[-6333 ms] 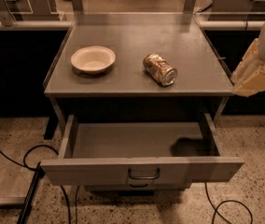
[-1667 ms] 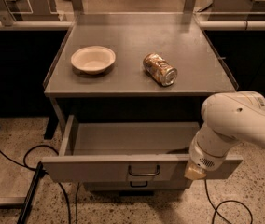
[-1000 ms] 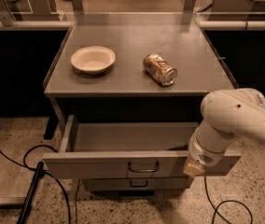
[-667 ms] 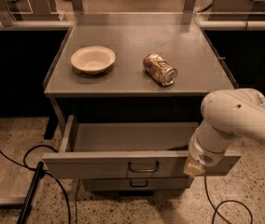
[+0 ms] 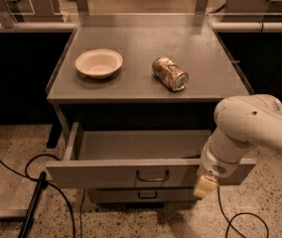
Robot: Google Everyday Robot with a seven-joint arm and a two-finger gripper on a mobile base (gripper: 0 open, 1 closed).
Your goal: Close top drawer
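A grey metal cabinet fills the middle of the view, its flat top above and behind the gripper. A bulky white robot arm reaches down from the right. Its gripper sits against the right end of the top drawer's front panel. Whether it is released or clenched cannot be told. The top drawer stands pulled well out of the cabinet and stretches away to the gripper's left. A shallow white bowl rests far up and left of the gripper. A dented can lies on its side above the gripper. The drawer's small loop handle is just left of the gripper.
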